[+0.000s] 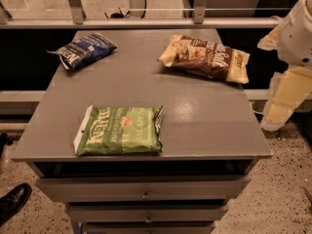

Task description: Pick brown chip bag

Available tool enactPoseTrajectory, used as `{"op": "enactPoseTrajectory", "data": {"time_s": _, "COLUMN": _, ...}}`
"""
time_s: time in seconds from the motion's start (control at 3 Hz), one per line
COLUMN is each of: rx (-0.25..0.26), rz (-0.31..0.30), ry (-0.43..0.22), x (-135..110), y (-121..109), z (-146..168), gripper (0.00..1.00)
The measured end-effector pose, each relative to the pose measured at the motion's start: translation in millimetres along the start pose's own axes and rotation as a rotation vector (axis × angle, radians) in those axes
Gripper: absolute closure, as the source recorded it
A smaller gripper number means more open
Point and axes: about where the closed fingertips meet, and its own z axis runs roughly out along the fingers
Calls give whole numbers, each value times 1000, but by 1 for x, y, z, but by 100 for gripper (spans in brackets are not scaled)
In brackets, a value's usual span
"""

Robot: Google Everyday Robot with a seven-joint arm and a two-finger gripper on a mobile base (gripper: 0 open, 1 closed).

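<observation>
The brown chip bag point(207, 57) lies flat at the back right of the grey cabinet top point(204, 116). It is dark brown with cream-yellow ends and white script lettering. My arm hangs at the right edge of the view, off the side of the cabinet. My gripper point(276, 117) is at the arm's lower end, to the right of the cabinet top and below and right of the brown bag, apart from it. Nothing shows in it.
A green Kettle bag point(119, 130) lies at the front left. A smaller dark-blue bag point(84, 49) lies at the back left. Drawers point(146, 189) stand under the top. A railing point(146, 22) runs behind. A black shoe point(13, 201) is on the floor, lower left.
</observation>
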Motion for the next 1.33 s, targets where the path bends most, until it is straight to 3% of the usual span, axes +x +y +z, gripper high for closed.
{"op": "enactPoseTrajectory", "data": {"time_s": 0.33, "rx": 1, "rz": -2, "ry": -3, "x": 0, "y": -1, "z": 0, "gripper": 0}}
{"op": "enactPoseTrajectory", "data": {"time_s": 0.67, "rx": 7, "rz": -41, "ry": -62, "x": -8, "y": -11, "z": 11, "gripper": 0}}
{"op": "enactPoseTrajectory", "data": {"time_s": 1.33, "rx": 103, "rz": -129, "ry": -221, "x": -27, "y": -74, "z": 36, "gripper": 0}}
